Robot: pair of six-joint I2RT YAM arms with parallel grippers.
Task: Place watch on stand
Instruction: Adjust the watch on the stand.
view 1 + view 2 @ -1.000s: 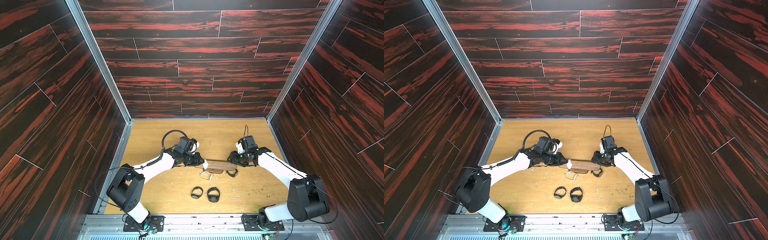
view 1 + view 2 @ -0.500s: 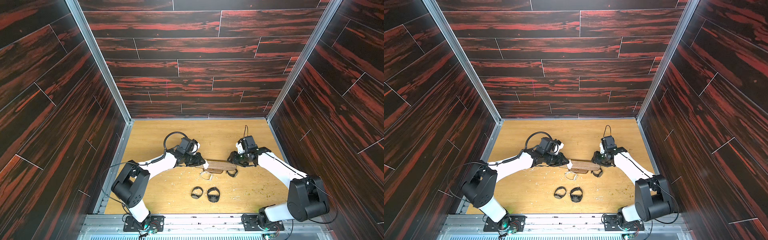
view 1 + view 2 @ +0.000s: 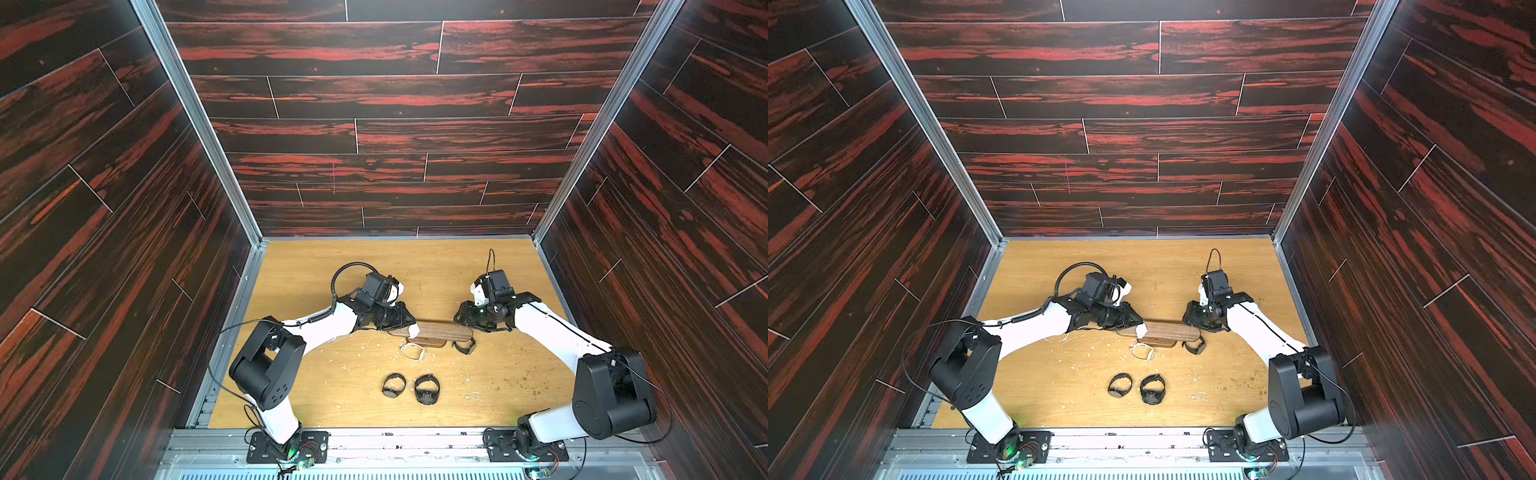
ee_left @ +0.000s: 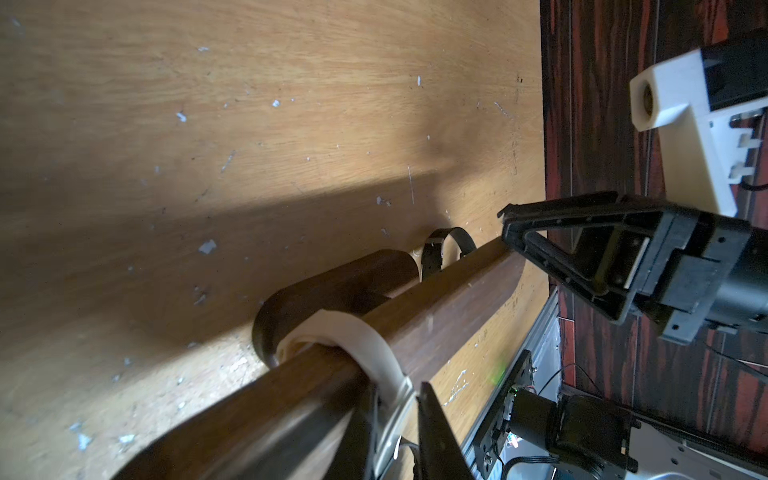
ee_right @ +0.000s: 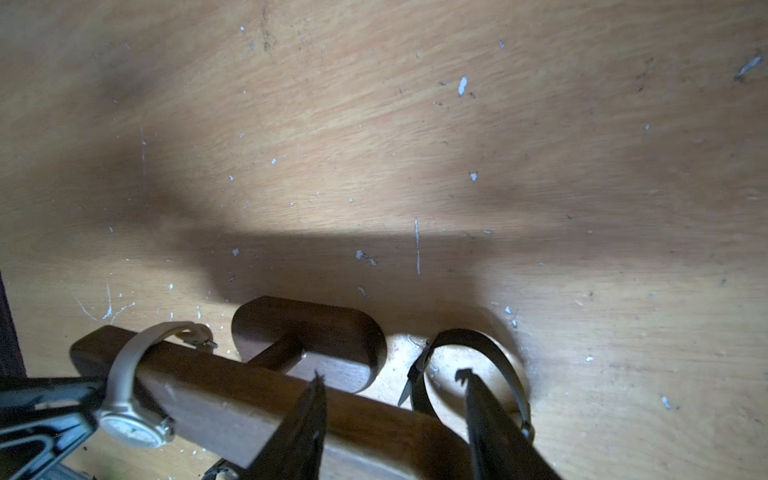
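Evidently to steady it, the right gripper (image 5: 390, 374) clamped the three-o'clock end of the stand (image 3: 440, 332) (jaws astride it) while the left gripper (image 4: 399, 415), pinching the cream watch (image 5: 133, 430), held its strap looped over the nine-o'clock end.

Strap of white watch (image 4: 365, 345) looped over stand (image 4: 440, 307); left gripper (image 4: 397, 401) pinches watch; right gripper (image 4: 509, 232) at stand's far end.

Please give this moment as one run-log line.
left gripper: shut on beige watch | beige watch: looped around stand | right gripper: grips stand end | three black watches: on table
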